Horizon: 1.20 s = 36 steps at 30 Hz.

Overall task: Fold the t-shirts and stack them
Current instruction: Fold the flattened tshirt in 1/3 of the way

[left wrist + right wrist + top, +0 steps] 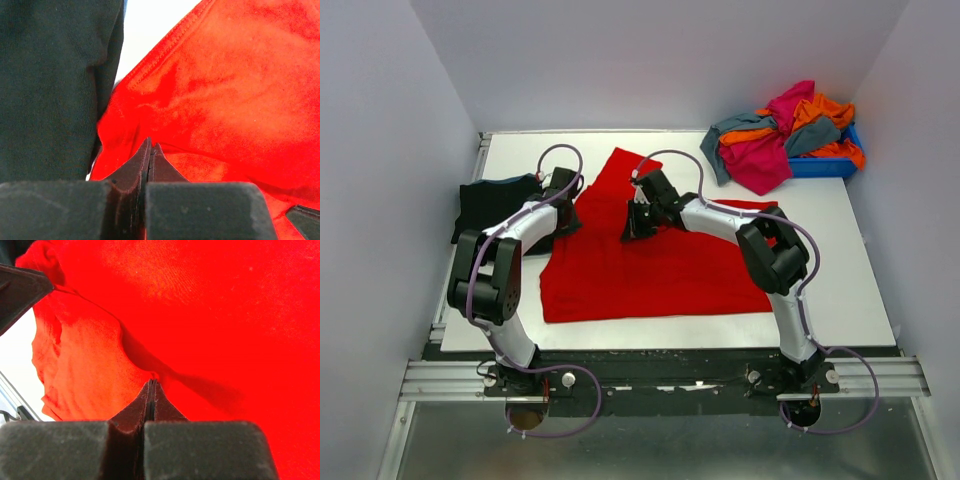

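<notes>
Top external shows left end effector (563,196) and right end effector (638,226) clenched on red t-shirt (650,275); fold seemingly starting; next, open the left one and grip again.

Hardware check from my remote feed. Left arm (510,235) and right arm (735,222): white shells on the long links, chunky black joint housings. A thin mauve cable (560,147) arcs off each wrist toward 12 o'clock, and a second loop hangs under each base (510,378) toward 6 o'clock. Left gripper (151,146) and right gripper (151,383): matte black, jaws tapering to thin wedge tips above blocky, dust-scuffed mounts.
</notes>
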### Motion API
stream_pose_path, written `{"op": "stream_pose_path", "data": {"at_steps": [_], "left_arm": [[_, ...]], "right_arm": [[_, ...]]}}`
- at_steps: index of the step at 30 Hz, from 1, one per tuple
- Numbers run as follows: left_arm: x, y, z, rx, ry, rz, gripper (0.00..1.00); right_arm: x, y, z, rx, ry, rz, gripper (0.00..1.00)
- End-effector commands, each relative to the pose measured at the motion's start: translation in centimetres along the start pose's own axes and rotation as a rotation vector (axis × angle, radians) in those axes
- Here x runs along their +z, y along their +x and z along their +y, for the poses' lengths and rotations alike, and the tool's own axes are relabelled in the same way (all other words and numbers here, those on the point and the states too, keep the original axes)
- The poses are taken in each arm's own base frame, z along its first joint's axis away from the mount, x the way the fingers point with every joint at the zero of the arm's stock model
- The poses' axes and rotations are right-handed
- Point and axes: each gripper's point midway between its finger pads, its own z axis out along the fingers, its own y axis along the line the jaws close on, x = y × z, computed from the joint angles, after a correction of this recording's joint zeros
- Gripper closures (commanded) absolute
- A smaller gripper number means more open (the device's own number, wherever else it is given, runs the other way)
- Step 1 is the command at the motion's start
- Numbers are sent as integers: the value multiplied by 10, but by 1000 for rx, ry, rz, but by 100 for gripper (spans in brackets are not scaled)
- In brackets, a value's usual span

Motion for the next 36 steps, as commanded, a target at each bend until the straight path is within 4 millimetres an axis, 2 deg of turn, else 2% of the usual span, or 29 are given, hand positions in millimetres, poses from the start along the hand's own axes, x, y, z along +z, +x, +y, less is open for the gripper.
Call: {"op": "stream_pose_path", "data": {"at_steps": [1, 10, 17, 18, 20, 21, 23, 26, 30, 36], "left_arm": [[-17, -17, -5, -2, 10, -46, 100], [-35, -42, -14, -1, 27, -91, 100], [-37, -49, -18, 8, 35, -94, 100], [-35, -46, -19, 15, 39, -81, 98], [-29, -38, -20, 24, 33, -48, 78], [-25, -34, -19, 26, 30, -37, 73], [-18, -26, -17, 32, 14, -16, 64], [-10, -16, -12, 38, -9, 0, 57], [-1, -9, -7, 43, -36, 5, 56], [10, -4, -8, 47, -40, 23, 56]], "right_arm": [[-13, -9, 7, -1, -24, -32, 99], [-25, -15, 2, 21, -17, -65, 99], [-29, -18, 5, 8, -31, -80, 99], [-28, -19, 4, 9, -27, -82, 99], [-25, -16, 3, 11, -31, -69, 99], [-24, -16, 5, 16, -41, -64, 99], [-22, -14, 6, 19, -52, -53, 99], [-22, -15, 4, 17, -45, -58, 99], [-21, -14, 4, 18, -46, -54, 99], [-19, -13, 3, 21, -47, -50, 99]]}}
